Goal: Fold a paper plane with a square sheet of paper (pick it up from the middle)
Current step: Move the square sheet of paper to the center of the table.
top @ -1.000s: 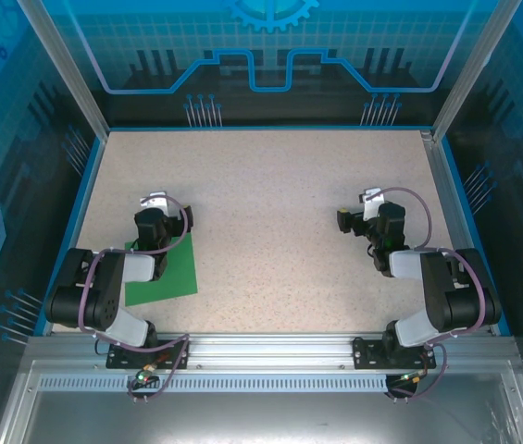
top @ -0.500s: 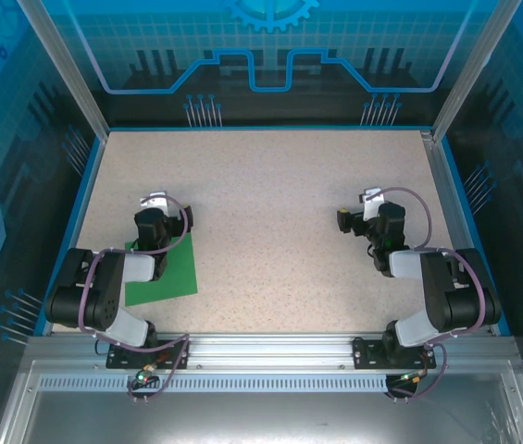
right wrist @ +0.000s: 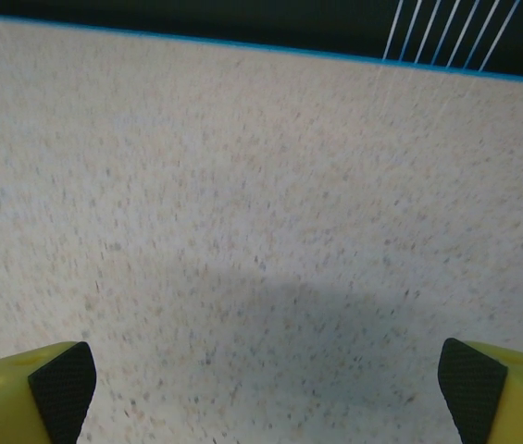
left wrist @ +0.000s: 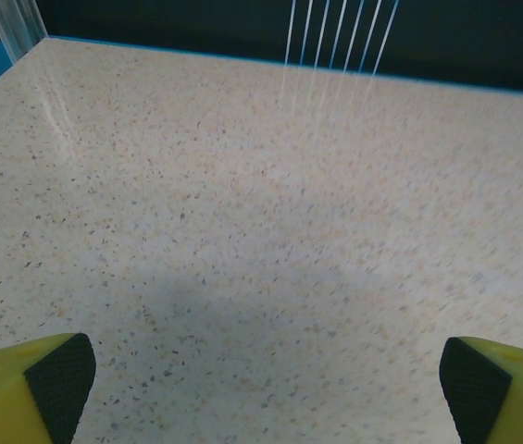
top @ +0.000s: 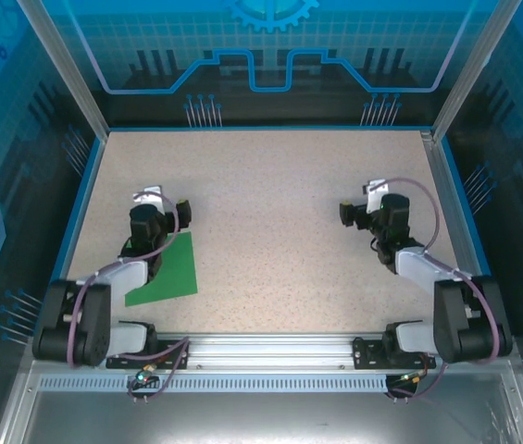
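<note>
The square sheet of paper (top: 170, 271) is bright green and lies flat and unfolded on the speckled table (top: 270, 222) at the near left. Its left part is hidden under my left arm. My left gripper (top: 163, 200) hovers just beyond the sheet's far edge, open, with bare table between its fingertips (left wrist: 61, 383). In the left wrist view the left gripper (left wrist: 266, 388) has nothing in it. My right gripper (top: 361, 200) is on the right side of the table, far from the sheet, and also open. In the right wrist view the right gripper (right wrist: 266, 388) frames only tabletop.
A blue rim (top: 270, 129) borders the table, with clear enclosure walls and aluminium posts (top: 469, 69) at the far corners. A metal rail (top: 270, 347) with the arm bases runs along the near edge.
Both arms have stretched out higher and farther forward. The grippers have shifted slightly toward the far side, and more of the green sheet is uncovered. Both grippers stay open.
</note>
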You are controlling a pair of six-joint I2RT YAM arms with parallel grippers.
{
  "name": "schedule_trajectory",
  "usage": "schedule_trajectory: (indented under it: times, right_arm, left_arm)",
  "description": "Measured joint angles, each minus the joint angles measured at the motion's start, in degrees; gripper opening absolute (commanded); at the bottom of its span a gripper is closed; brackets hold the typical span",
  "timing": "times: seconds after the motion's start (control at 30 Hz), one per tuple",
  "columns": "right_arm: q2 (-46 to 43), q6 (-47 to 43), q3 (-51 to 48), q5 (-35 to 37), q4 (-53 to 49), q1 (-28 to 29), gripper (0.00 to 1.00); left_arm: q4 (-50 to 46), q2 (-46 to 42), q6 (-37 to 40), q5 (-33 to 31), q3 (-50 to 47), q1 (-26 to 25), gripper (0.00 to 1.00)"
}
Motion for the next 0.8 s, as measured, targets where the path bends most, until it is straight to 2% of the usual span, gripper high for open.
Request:
schedule_trajectory:
  times: [0.17,0.27,0.37,0.47,0.6,0.8]
  right_arm:
    - [-6.8,10.01,10.12,-0.94,-19.58,-0.02,0.99]
    - [-9.14,17.27,13.11,-4.24,-28.81,-0.5,0.99]
    - [-12.26,22.91,11.04,-9.51,-33.79,-0.31,0.99]
    - [-16.31,26.69,8.26,-13.27,-36.7,0.7,0.99]
    - [-17.22,28.55,9.03,-15.91,-40.02,2.32,0.99]
    - [-12.39,28.92,11.47,-17.07,-42.23,5.62,0.99]
  left_arm:
    - [-20.0,-9.92,-15.54,-0.9,8.15,0.72,0.99]
    - [-28.3,-10.32,-20.76,6.86,13.07,1.84,0.99]
    - [-35.01,-7.13,-24.46,16.33,16.46,1.55,0.99]
    - [-41.79,-2.69,-26.95,20.63,18.14,0.24,0.99]
    - [-51.04,0.68,-30.25,20.79,18.23,-1.51,0.99]
    - [-58.93,2.49,-33.31,16.52,17.73,-4.11,0.99]
